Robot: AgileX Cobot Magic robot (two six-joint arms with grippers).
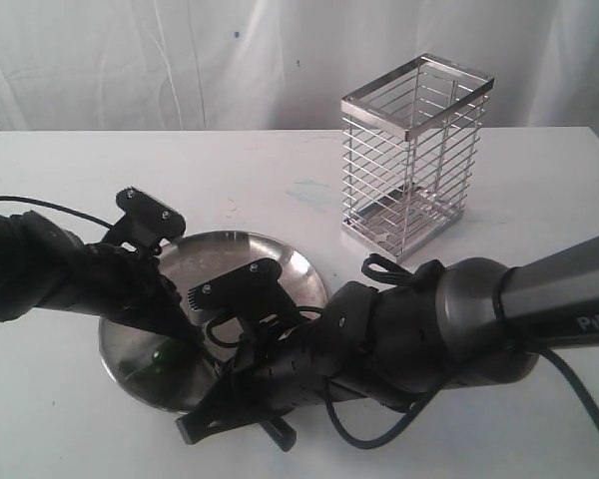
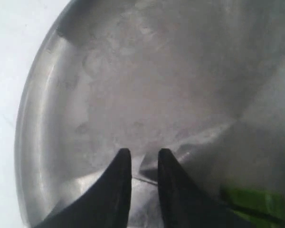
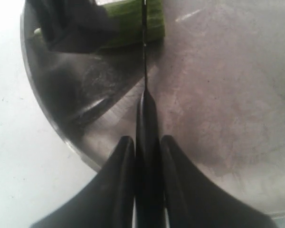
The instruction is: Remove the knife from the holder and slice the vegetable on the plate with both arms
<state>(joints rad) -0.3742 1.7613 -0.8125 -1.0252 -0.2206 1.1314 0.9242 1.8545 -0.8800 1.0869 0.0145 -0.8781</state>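
Observation:
The steel plate (image 1: 230, 254) lies at the front left with the green chili (image 1: 166, 355) on its near side. My left gripper (image 1: 180, 334) comes down onto the chili. In the left wrist view its fingertips (image 2: 145, 152) stand narrowly apart, with only the knife's thin blade across the gap, and the chili (image 2: 251, 202) shows beside one finger (image 2: 168, 175). My right gripper (image 3: 147, 140) is shut on the black knife (image 3: 148, 118). The knife's thin blade runs across the chili (image 3: 154, 21). The chrome wire holder (image 1: 411, 165) stands behind, with no knife showing in it.
White tabletop (image 1: 70, 429) surrounds the plate, and a white curtain hangs behind. The right arm (image 1: 459, 319) reaches across from the right front, its cables looping low near the table's front edge.

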